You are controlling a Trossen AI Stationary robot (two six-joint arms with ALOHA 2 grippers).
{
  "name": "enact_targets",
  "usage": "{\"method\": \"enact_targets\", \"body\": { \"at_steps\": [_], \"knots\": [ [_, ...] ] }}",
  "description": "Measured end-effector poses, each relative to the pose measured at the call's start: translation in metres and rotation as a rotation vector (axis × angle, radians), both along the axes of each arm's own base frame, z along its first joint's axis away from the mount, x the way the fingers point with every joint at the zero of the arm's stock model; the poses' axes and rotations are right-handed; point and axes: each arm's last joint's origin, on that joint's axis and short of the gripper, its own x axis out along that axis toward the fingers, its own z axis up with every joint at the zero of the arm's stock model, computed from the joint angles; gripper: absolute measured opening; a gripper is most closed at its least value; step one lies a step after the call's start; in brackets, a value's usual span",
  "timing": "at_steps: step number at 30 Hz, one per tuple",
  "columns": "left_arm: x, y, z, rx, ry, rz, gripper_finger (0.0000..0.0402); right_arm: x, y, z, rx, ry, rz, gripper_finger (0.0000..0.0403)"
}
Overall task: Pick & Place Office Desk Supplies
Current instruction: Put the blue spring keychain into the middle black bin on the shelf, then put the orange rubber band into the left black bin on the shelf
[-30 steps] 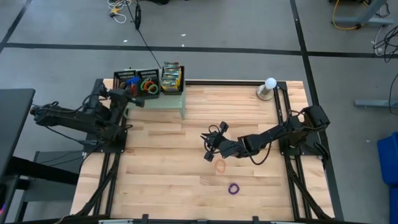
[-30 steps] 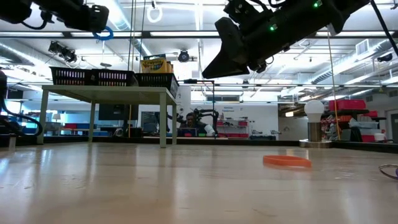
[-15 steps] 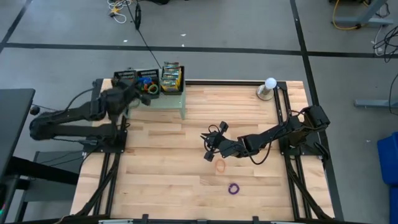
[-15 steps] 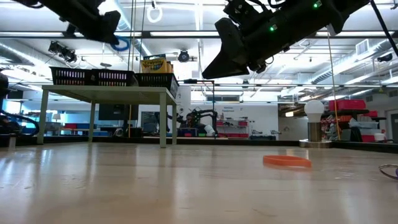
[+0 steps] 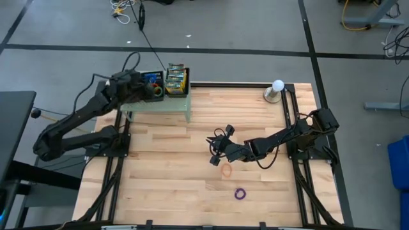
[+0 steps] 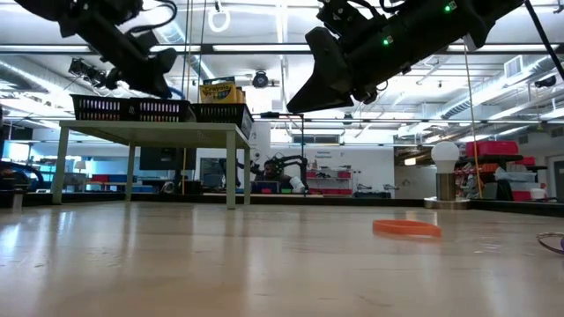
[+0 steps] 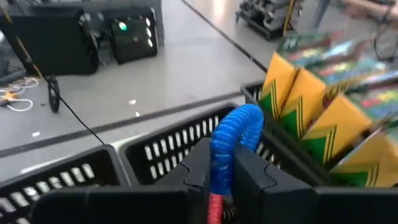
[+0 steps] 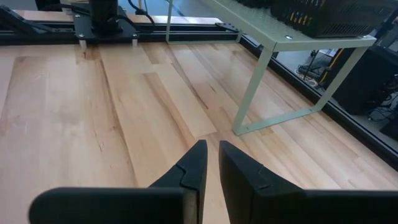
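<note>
On the pale green stand at the far left stand black mesh trays holding rubber bands, and yellow-and-green crayon boxes. My left gripper is over the middle tray, shut on a blue rubber band; it shows above the trays in the low view. An orange band and a purple band lie flat on the table. My right gripper hovers just beyond the orange band, fingers together and nothing between them. My left gripper pinches the blue band between its two fingers. A bent loop of the band sticks out past the fingertips, lifted clear above the tray. The fingers come at a slant from the table's left, pointing slightly down. Something red shows deeper between the fingers.
A white globe on a grey base stands at the far right corner. The wood around the two loose bands is bare. The stand's legs rise from the table at the far left.
My left gripper has swung from the stand's left end toward the table's far edge and right, carrying the blue band over the trays, and has sunk and turned on the way. The right arm and the bands on the table have kept still.
</note>
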Motion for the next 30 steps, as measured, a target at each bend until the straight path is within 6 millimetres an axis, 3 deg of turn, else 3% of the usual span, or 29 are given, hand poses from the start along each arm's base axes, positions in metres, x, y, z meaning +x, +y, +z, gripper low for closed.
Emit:
{"method": "enact_targets", "body": {
  "at_steps": [7, 14, 22, 25, 30],
  "knots": [
    [0.006, 0.010, -0.011, -0.054, 0.073, -0.040, 0.0088, 0.000, 0.000, 0.000, 0.000, 0.000, 0.000, 0.0048],
    [0.005, 0.009, -0.010, -0.039, 0.092, -0.042, 0.0136, 0.000, 0.000, 0.000, 0.000, 0.001, -0.001, 0.0048],
    [-0.003, -0.008, 0.030, -0.013, 0.086, -0.124, 0.0196, 0.000, 0.000, 0.000, 0.006, -0.002, -0.005, 0.0048],
    [-0.001, -0.025, 0.037, -0.009, 0.047, -0.265, 0.0179, 0.000, 0.000, -0.001, 0.004, 0.003, -0.004, 0.0048],
    [0.011, -0.052, 0.029, 0.070, 0.073, -0.387, 0.0092, -0.001, 0.000, -0.001, 0.000, 0.013, -0.007, 0.0048]
  ]
}}
